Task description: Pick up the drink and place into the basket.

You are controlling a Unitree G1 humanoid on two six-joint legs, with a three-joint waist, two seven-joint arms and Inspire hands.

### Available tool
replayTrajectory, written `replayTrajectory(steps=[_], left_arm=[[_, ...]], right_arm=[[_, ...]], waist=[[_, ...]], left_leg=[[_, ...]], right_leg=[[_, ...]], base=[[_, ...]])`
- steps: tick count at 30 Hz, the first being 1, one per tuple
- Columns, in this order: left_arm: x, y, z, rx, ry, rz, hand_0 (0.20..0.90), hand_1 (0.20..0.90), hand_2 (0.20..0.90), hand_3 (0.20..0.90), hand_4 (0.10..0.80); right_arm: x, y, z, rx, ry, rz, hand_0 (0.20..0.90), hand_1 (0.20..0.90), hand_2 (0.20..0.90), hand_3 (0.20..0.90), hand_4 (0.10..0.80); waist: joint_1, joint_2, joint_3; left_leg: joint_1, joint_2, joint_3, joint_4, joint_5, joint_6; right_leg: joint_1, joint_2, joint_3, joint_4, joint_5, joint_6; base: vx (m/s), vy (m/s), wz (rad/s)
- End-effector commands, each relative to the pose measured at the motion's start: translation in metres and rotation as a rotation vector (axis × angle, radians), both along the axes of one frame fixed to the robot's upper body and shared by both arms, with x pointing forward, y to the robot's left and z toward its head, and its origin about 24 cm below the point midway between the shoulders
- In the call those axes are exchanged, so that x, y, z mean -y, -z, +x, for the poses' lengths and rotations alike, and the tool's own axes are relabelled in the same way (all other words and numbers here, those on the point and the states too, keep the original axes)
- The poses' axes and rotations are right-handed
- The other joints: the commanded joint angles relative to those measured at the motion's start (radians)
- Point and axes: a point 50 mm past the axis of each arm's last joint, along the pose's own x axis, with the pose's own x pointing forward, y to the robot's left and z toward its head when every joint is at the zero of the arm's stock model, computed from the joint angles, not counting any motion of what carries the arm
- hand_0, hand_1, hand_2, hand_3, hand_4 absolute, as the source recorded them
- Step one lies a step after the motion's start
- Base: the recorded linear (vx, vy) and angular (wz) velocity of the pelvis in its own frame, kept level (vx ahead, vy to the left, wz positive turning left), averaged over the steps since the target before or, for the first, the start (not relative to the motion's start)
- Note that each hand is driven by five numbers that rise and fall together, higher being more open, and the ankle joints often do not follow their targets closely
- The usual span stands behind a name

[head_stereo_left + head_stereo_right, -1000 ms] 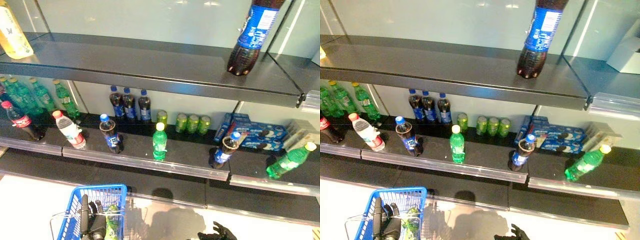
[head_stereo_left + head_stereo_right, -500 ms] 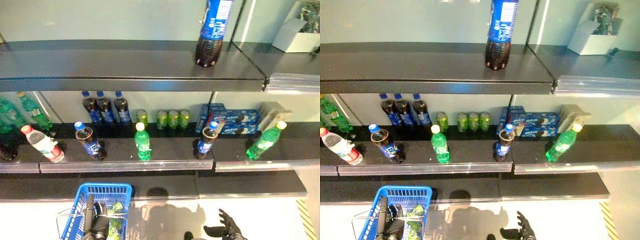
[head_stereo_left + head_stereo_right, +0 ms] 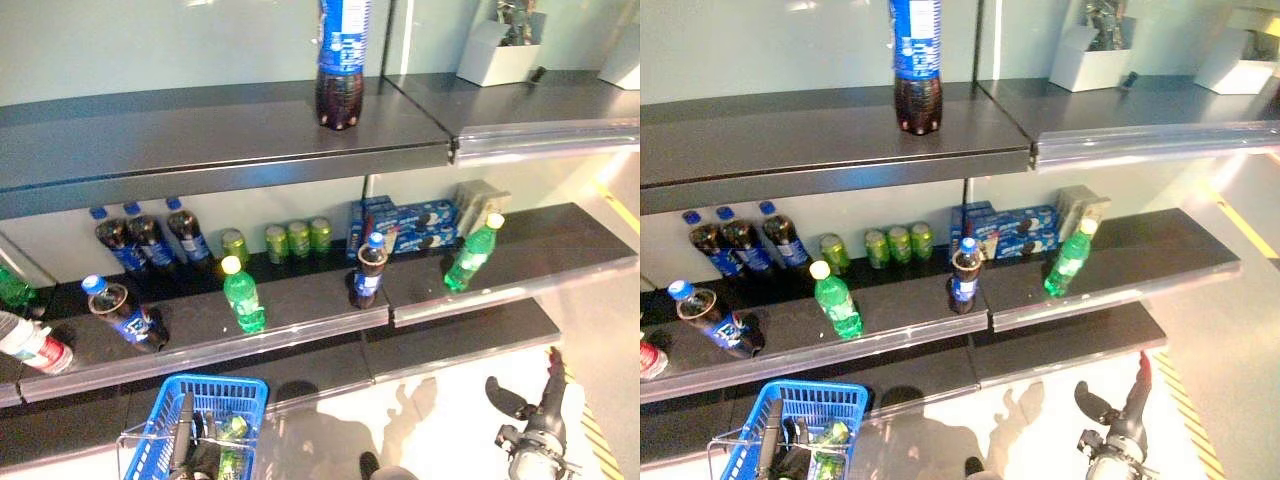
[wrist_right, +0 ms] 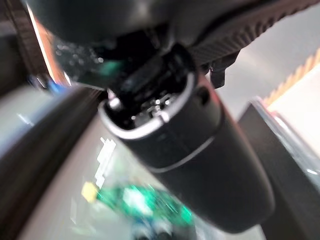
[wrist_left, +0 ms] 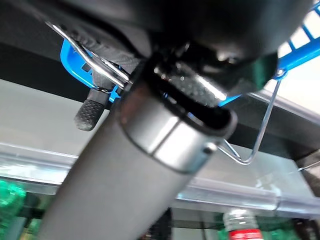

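The blue basket point(image 3: 215, 383) hangs at the lower left, and my left hand point(image 3: 186, 452) is shut on its thin wire handles point(image 5: 260, 135). A green drink point(image 3: 232, 438) lies inside it. My right hand point(image 3: 528, 408) is at the lower right over the pale floor, open and empty, with its fingers pointing up toward the shelf. On the middle shelf stand a green bottle point(image 3: 243, 296), a cola bottle point(image 3: 368, 272) and a leaning green bottle point(image 3: 472, 252). The right hand is well below and apart from all of them.
A large cola bottle point(image 3: 341, 60) stands on the top shelf. Cola bottles point(image 3: 150, 235), green cans point(image 3: 292, 240) and blue biscuit boxes point(image 3: 405, 222) line the back of the middle shelf. A leaning cola bottle point(image 3: 122, 312) and a red-capped bottle point(image 3: 30, 345) are at the left. A low dark ledge point(image 3: 450, 345) juts out.
The camera has swung to the right, so the shelves sit further left in the picture. My right hand has risen into view at the lower right. The basket still hangs from my left hand.
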Motion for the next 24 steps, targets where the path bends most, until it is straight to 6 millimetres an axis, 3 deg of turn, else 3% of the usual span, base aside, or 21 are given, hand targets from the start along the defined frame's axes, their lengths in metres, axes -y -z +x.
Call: replayTrajectory(steps=[1,4,8,12,18,24], left_arm=[[-0.007,-0.046,0.068,0.381,0.002,0.095,0.300,0.300,0.300,0.200,0.100],[-0.007,-0.043,0.063,0.363,-0.006,0.090,0.300,0.300,0.300,0.200,0.100],[-0.007,-0.042,0.062,0.352,-0.001,0.090,0.300,0.300,0.300,0.200,0.100],[-0.006,-0.039,0.061,0.315,0.057,0.097,0.300,0.300,0.300,0.200,0.100],[-0.002,-0.037,0.063,0.291,0.117,0.107,0.300,0.300,0.300,0.200,0.100],[0.007,-0.035,0.063,0.267,0.146,0.089,0.300,0.300,0.300,0.200,0.100]], right_arm=[[0.018,-0.062,0.025,0.313,0.000,-0.210,0.900,0.900,0.900,0.900,0.800],[0.023,-0.085,0.022,0.426,0.046,-0.260,0.900,0.900,0.900,0.900,0.800],[0.023,-0.092,0.024,0.471,0.033,-0.238,0.900,0.900,0.900,0.900,0.800],[0.013,-0.116,0.047,0.579,-0.088,-0.170,0.900,0.900,0.900,0.900,0.800],[0.004,-0.129,0.067,0.613,-0.188,-0.117,0.900,0.900,0.900,0.900,0.800],[0.000,-0.145,0.082,0.655,-0.242,-0.131,0.900,0.900,0.900,0.900,0.800]], waist=[[0.006,0.019,-0.013],[-0.002,0.023,-0.019],[-0.003,0.025,-0.022],[0.015,0.024,-0.024],[0.043,0.022,-0.014],[0.062,0.049,0.030]], left_leg=[[0.048,0.023,-0.087,0.010,-0.111,0.020],[0.053,0.021,-0.080,0.011,-0.115,0.023],[0.056,0.020,-0.079,0.012,-0.119,0.024],[0.062,0.018,-0.089,0.021,-0.126,0.029],[0.029,0.022,-0.114,0.094,-0.141,0.031],[-0.040,0.026,-0.151,0.184,-0.140,0.028]], right_leg=[[-0.020,-0.065,-0.011,0.007,0.000,0.082],[-0.023,-0.066,-0.008,0.009,-0.001,0.081],[-0.023,-0.066,-0.009,0.011,-0.002,0.081],[-0.017,-0.064,-0.028,0.028,-0.015,0.073],[-0.042,-0.053,-0.048,0.096,-0.046,0.050],[-0.077,-0.034,-0.054,0.181,-0.081,0.019]], base=[[0.027,0.023,-0.14],[0.036,0.026,-0.10],[0.021,-0.002,0.00],[0.087,-0.040,0.00],[0.068,-0.071,0.01],[0.045,-0.062,0.00]])
